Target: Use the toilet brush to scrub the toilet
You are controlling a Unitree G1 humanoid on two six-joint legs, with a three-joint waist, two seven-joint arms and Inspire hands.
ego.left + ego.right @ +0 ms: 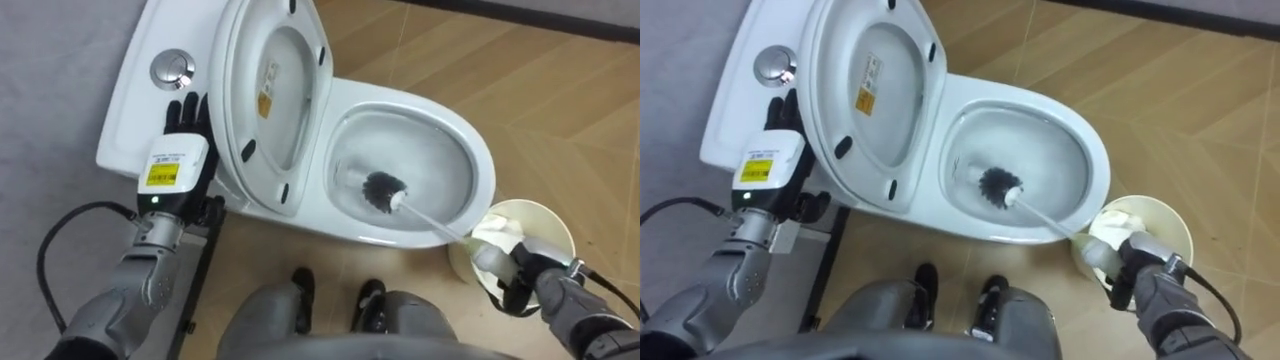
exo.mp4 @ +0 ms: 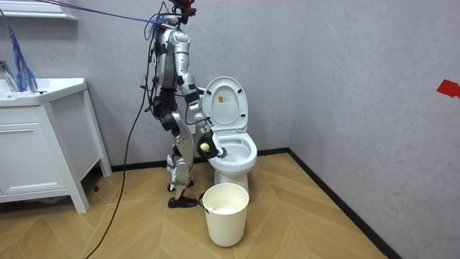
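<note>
My right hand [image 1: 525, 275] grips the long white toilet brush [image 1: 400, 201], fingers clenched; it slants left into the white china toilet bowl [image 1: 482, 160]

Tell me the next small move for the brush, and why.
Probably sweep the bristle head along the bowl wall in a short arc. The right robot hand is closed on the toilet brush handle, the head sits low inside the bowl, and the seat stands raised. The left robot hand rests on the tank beside it.

Bathroom; toilet [image 2: 241, 155]; washbasin cabinet [image 2: 36, 158]
</note>
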